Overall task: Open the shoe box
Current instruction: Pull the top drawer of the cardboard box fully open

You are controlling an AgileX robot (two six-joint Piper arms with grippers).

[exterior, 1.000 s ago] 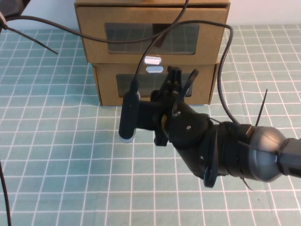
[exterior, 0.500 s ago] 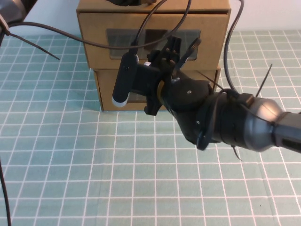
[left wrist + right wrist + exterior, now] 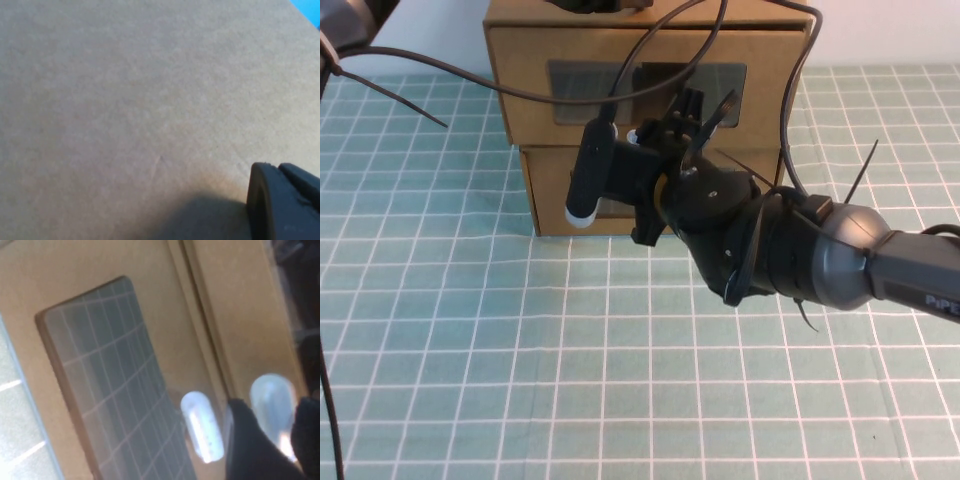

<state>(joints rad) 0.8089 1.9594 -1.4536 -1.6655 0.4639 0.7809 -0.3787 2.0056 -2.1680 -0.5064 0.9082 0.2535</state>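
Two brown cardboard shoe boxes are stacked at the back of the table, the upper box (image 3: 770,90) on the lower box (image 3: 545,190). Each has a dark window in its front. My right gripper (image 3: 705,103) is up against the box fronts near the seam between them. In the right wrist view its two dark fingers (image 3: 250,445) stand on either side of a white pull tab (image 3: 272,400) and close on it. A second white tab (image 3: 200,427) sits just beside, across the seam, next to a window (image 3: 100,375). My left gripper (image 3: 285,200) rests on the cardboard top of the upper box.
A green gridded mat (image 3: 470,350) covers the table in front of the boxes. Black cables (image 3: 470,72) hang across the upper box's front and over the right arm. The right arm's body (image 3: 820,265) fills the middle right.
The right gripper rose from the lower box's front to the seam, opened, and now closes around one white tab. The boxes stay in place.
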